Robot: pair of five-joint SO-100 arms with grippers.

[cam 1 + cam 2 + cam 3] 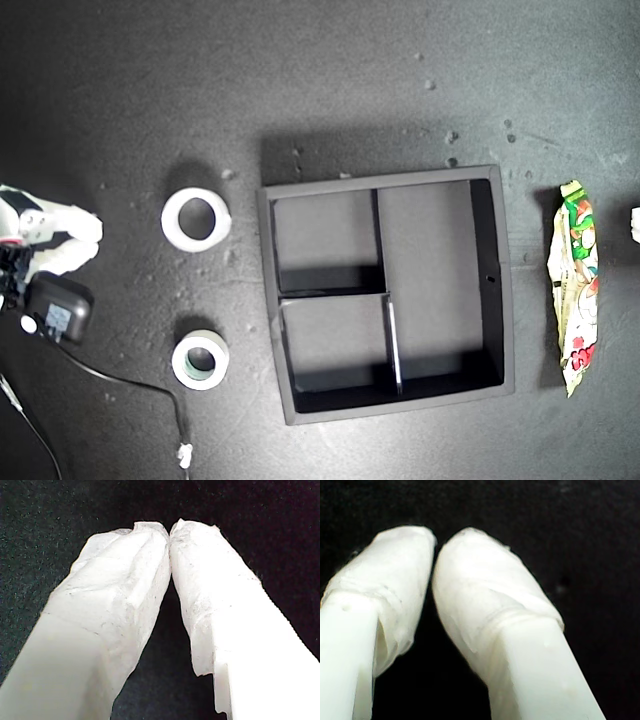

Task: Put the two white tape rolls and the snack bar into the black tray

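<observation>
Close up in the first wrist view, my first gripper (pixel 170 530) has its two white wrapped fingers (pixel 125 580) pressed together at the tips, with nothing caught between them and only dark bench beneath. My second gripper (pixel 434 542) shows much the same in the second wrist view: its white fingers (pixel 480 590) are closed tip to tip, or all but, over bare dark surface, holding nothing.

Out on the bench (pixel 330 80), the exterior view shows the black tray (pixel 505 300) sitting at the middle of the frame, its dividers marking off three compartments, all of them without contents. Off the tray's left wall lie the two tape rolls, both flat on the bench and well apart from each other: the all-white tape roll (pixel 195 219) at centre left, and the tape roll with the greenish inner rim (pixel 200 360) lower down. The snack bar (pixel 575 285) lies lengthwise at the right of the frame, just beyond the tray's right wall and not touching it.

At the far left edge of that view a white arm (pixel 55 240) reaches in; I cannot tell which arm it is. Just below its fingers sits the arm's own black wrist camera, its cable (pixel 130 385) trailing towards the bottom edge.
</observation>
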